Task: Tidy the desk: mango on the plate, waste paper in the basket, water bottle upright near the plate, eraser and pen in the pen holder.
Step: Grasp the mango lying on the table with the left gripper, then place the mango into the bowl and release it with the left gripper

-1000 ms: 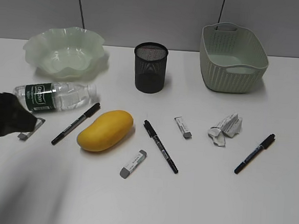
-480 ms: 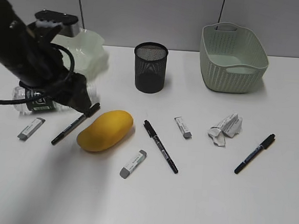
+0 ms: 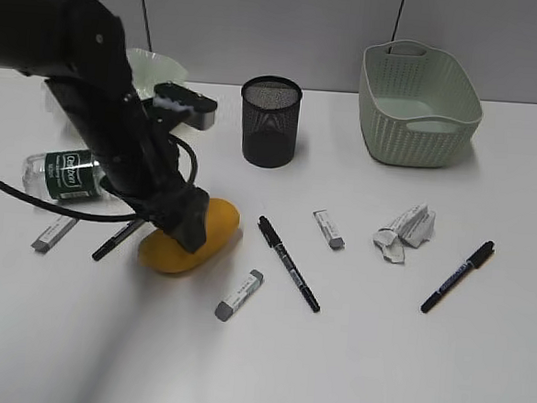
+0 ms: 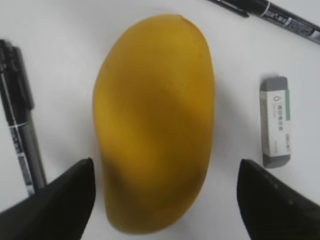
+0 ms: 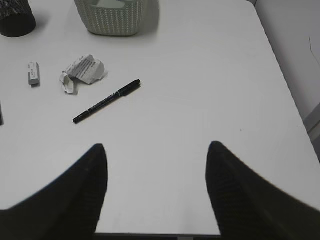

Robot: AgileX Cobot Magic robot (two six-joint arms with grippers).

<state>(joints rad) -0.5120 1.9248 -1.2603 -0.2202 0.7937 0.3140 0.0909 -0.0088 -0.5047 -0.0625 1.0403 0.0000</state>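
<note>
Mango lies between the left end effector's spread fingers

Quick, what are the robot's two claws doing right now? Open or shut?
Left gripper: open, jaws on either side of the mango, not gripping it yet.
Right gripper: open, holding nothing, above bare desk.

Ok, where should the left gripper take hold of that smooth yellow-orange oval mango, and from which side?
Grip the yellow-orange oval mango across its narrow width, near its middle, coming straight down from above. It lies flat on the white desk, longer than wide, and the open left gripper already straddles it, one finger on each long flank.
</note>
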